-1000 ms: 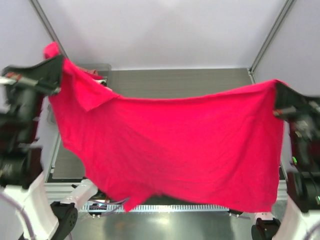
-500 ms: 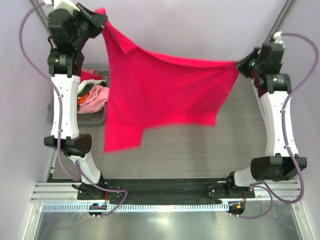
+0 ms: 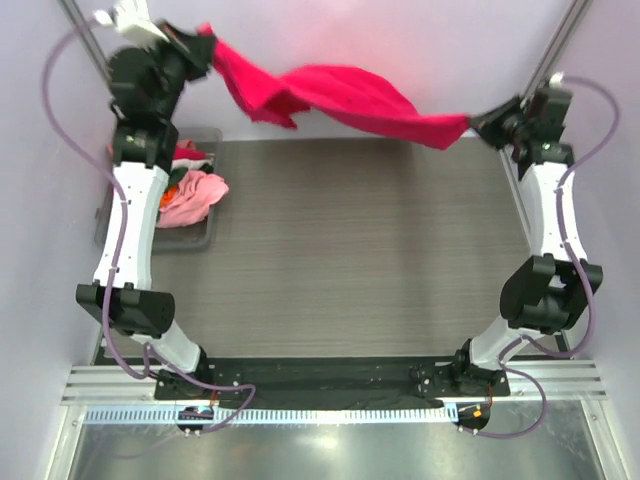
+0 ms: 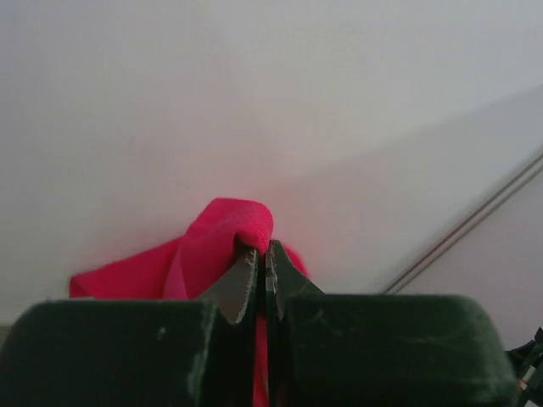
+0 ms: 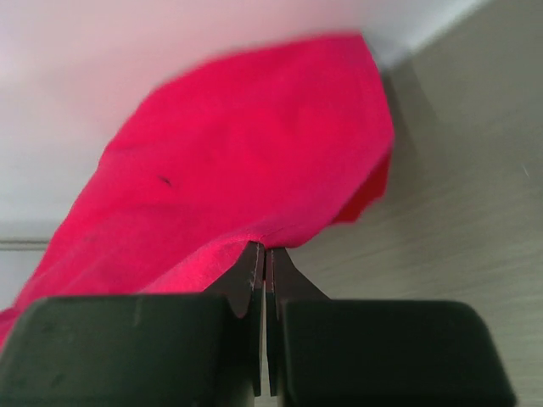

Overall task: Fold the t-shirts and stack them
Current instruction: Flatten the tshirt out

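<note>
A crimson-red t-shirt [image 3: 340, 95] hangs stretched in the air over the table's far edge, bunched and blurred between both arms. My left gripper [image 3: 205, 50] is high at the far left, shut on one end of it; in the left wrist view the cloth [image 4: 212, 246] folds over the closed tips [image 4: 261, 248]. My right gripper [image 3: 478, 122] is at the far right, shut on the other end. In the right wrist view the shirt [image 5: 246, 161] spreads away from the closed tips [image 5: 263, 248]. More t-shirts, salmon pink [image 3: 192, 195] and others, lie heaped in a bin.
A grey bin [image 3: 150, 240] stands at the table's left edge beside the left arm. The wood-grain tabletop [image 3: 360, 260] lies below the shirt. Metal frame posts [image 3: 555, 50] rise at the far corners, with white walls behind.
Both arms swung out from near the camera to the far edge. The red shirt went from a wide hanging sheet to a narrow bunched band strung between the grippers.
</note>
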You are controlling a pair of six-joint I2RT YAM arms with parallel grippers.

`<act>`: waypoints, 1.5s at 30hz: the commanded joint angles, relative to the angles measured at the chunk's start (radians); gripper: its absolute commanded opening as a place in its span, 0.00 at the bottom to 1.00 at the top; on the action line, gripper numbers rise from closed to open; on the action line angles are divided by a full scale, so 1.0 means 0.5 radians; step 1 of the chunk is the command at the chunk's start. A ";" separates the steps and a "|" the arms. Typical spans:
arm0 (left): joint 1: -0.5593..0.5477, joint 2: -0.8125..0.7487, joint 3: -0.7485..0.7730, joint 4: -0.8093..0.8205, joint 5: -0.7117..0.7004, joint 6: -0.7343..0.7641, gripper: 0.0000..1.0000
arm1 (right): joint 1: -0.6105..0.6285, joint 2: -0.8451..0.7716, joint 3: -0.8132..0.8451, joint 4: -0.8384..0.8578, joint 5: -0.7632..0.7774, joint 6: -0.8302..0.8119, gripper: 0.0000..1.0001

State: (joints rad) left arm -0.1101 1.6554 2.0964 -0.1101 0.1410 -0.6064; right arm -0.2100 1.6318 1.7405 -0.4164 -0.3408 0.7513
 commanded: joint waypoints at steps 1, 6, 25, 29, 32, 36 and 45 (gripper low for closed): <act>-0.050 -0.138 -0.516 0.207 0.007 0.071 0.00 | -0.095 0.019 -0.393 0.197 -0.110 0.096 0.01; -0.117 -0.522 -1.299 0.401 -0.226 0.123 0.00 | -0.148 -0.066 -0.701 0.284 -0.049 0.050 0.01; -0.614 -1.822 -2.686 0.110 -0.481 -0.054 0.00 | -0.319 -1.321 -1.989 0.063 0.537 0.037 0.01; -0.624 -2.138 -2.907 -0.037 -0.496 -0.149 0.00 | -0.319 -1.649 -2.134 -0.109 0.662 0.010 0.01; -0.621 -2.215 -2.993 -0.111 -0.576 -0.192 0.00 | -0.319 -1.760 -2.205 -0.265 0.813 0.071 0.01; -0.624 -2.127 -3.048 -0.157 -0.656 -0.220 0.00 | -0.319 -1.724 -2.324 -0.299 0.789 0.071 0.01; -0.621 -1.845 -3.024 -0.096 -0.579 -0.226 0.01 | -0.319 -1.512 -2.493 -0.137 0.866 0.016 0.01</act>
State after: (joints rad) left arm -0.4194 0.7116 0.5751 -0.1928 -0.1455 -0.7261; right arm -0.3687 0.8692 0.4900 -0.5461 0.0444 0.7677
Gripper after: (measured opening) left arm 0.011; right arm 0.028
